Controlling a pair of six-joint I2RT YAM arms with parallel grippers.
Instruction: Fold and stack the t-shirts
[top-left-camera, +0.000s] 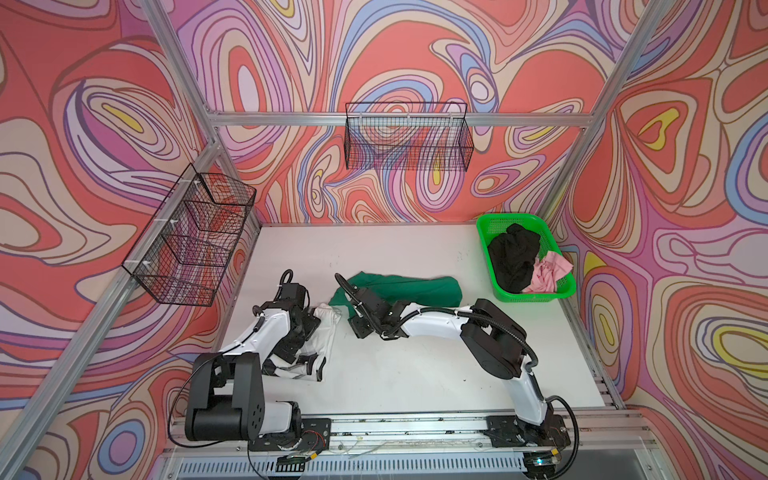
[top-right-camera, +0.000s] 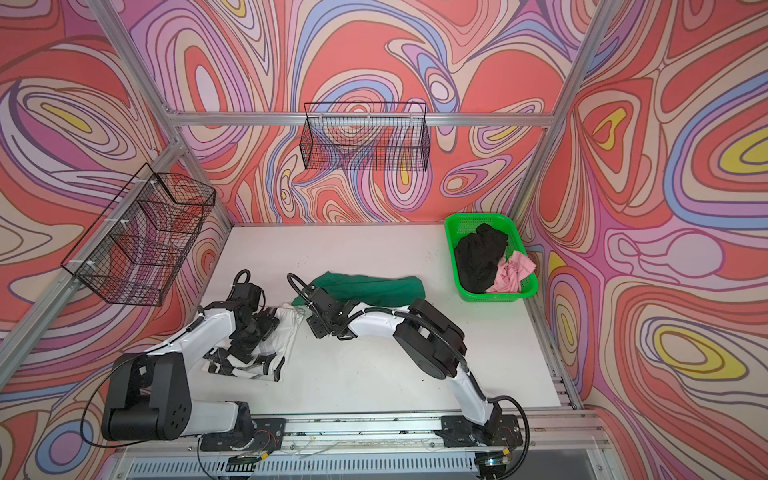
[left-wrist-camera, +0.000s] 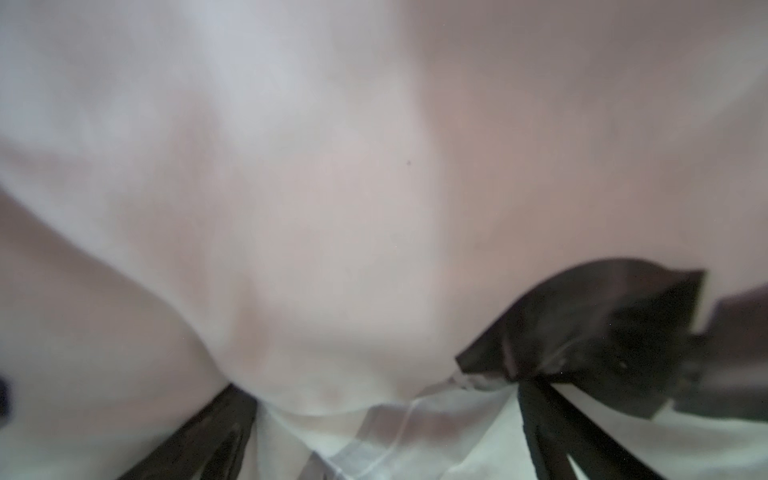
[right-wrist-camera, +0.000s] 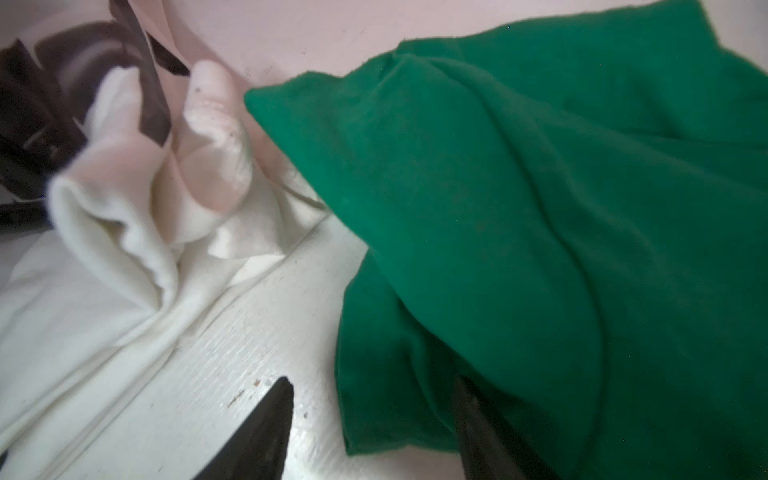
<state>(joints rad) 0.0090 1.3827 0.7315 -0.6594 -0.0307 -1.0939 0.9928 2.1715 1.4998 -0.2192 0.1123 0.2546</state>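
Worktop: white and flat, with my two arm bases along its near edge.
Left claw: mine, spread as wide as it goes. Both fingers are down on the white shirt, with cloth lying loose between them and nothing pinched.
White shirt, place: on the left of the worktop under my left arm, rumpled, its black marks close to my claw. In both top views its far corner comes just beside the dark green shirt.
Right claw: mine, low over the middle of the worktop and partly open. One finger is over bare worktop and the other is at the near edge of the green cloth. That edge lies between them and is not clamped.
Dark green shirt, place: just beyond my right claw, bunched into a long roll across the middle of the worktop, its left end nearest the white shirt.
Green basket: at the far right corner of the worktop, apart from the roll.
Black shirt: crumpled inside the basket, filling most of it.
Pink shirt: crumpled beside the black one, lapping over the basket's right rim.
Wire racks: black, one hung on the left wall and one on the back wall.
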